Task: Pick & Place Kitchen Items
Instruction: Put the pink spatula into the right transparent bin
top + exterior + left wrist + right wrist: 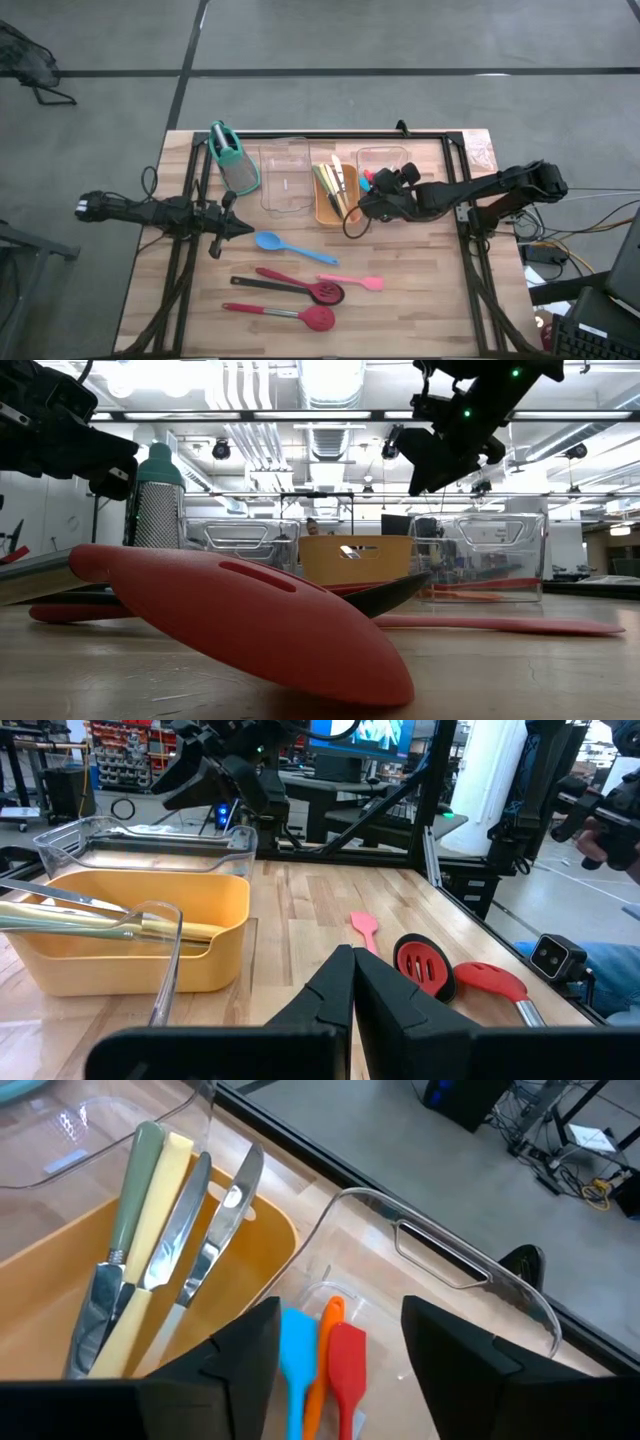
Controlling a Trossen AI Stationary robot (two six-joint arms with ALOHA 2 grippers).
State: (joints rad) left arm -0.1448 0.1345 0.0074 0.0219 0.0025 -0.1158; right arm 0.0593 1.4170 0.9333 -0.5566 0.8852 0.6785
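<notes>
Orange, blue and red small utensils (322, 1355) lie side by side in the clear tray (470, 1270) under my right end effector (340, 1350), whose fingers stand released and wide apart above them, gripping nothing, so I read this as a drop-off just made into that far-right bin. Next door, the orange tray (265, 1230) holds the knives (195, 1245) with pale green and cream handles. My left end effector (238, 228) hangs clenched and empty over the desk (420, 290), just beside the blue spoon (285, 245). Five items are yet to sort, I reckon: that blue spoon, the small pink spatula (355, 282), and two long red-headed spoons (300, 300) and a black one nearer the front edge. The middle clear tray (285, 180) looks bare from above. Next move, in my judgement: lift the right arm clear of the tray wall, swing it to the pink spatula, which lies closest, and come down with fingers straddling its slim handle, since it sits flat against the wood and leaves little to bite.
</notes>
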